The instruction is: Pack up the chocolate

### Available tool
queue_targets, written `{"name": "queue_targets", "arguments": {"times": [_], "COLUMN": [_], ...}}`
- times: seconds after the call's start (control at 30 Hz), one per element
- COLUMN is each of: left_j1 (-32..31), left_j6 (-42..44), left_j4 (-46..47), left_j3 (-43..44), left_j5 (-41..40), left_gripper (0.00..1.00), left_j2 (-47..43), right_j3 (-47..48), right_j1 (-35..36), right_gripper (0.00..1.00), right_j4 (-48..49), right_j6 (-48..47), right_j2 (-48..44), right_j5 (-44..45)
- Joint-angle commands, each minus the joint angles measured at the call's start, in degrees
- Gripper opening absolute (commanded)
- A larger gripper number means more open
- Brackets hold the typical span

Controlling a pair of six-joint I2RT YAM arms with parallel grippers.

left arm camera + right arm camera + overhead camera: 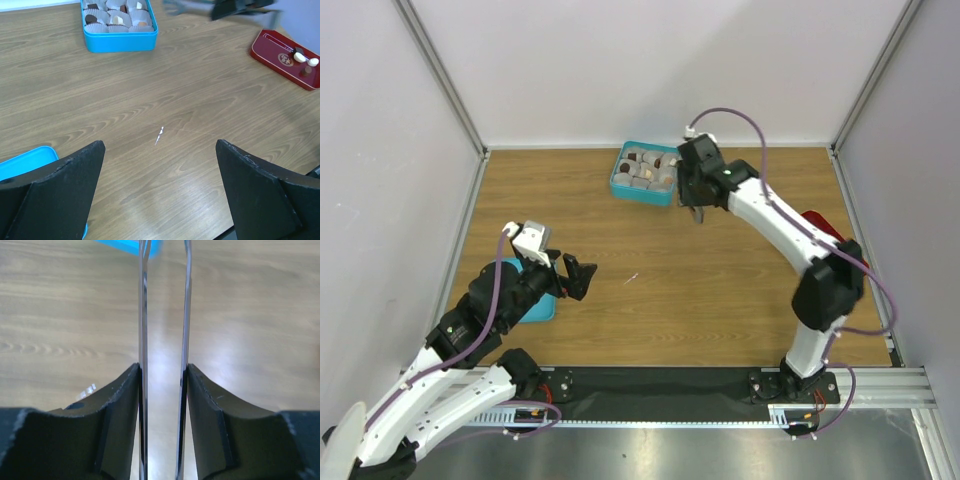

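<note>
Several dark and pale chocolate pieces [634,158] sit in crinkled paper cups inside the open teal box [616,182] at the back of the table. Four more chocolate pieces [300,56] lie on a red tray [272,47] at the right. Just right of the box, my right gripper [693,196] holds long metal tweezers [143,315], whose two arms run between its jaws with a gap between them. The tweezer tips are out of the wrist view. My left gripper [160,145] hovers wide open over bare wood at the near left, holding nothing.
The teal lid [25,159] lies under my left gripper at the near left. A small white scrap [159,136] lies mid-table. My right arm partly hides the red tray [823,226] from above. White walls enclose the table on three sides.
</note>
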Motion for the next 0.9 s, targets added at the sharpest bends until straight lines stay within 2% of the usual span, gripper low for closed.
{"name": "queue_targets", "arguments": {"times": [0.0, 0.3, 0.5, 0.67, 0.87], "left_j1": [0.3, 0.3, 0.2, 0.3, 0.3], "left_j6": [0.9, 0.9, 0.9, 1.0, 0.7], "left_j4": [2.0, 2.1, 2.6, 3.4, 3.2], "left_j3": [0.4, 0.2, 0.3, 0.3, -0.1], "left_j5": [-0.7, 0.7, 2.2, 3.5, 5.3], "left_gripper": [1.0, 1.0, 1.0, 1.0, 1.0], "left_j2": [0.0, 0.1, 0.7, 1.3, 1.9], "right_j3": [-4.6, -23.2, -26.0, -26.1, -29.6], "right_j1": [-2.8, -23.7, -34.9, -36.4, -37.1], "right_gripper": [0.45, 0.46, 0.47, 0.47, 0.48], "right_j4": [-3.2, -9.4, -13.8, -17.6, -16.1], "right_j6": [1.9, 7.8, 6.0, 10.3, 12.4], "right_j2": [-11.3, -26.4, -31.8, -31.5, -30.3], "right_j5": [3.4, 3.6, 4.3, 11.0, 10.4]}}
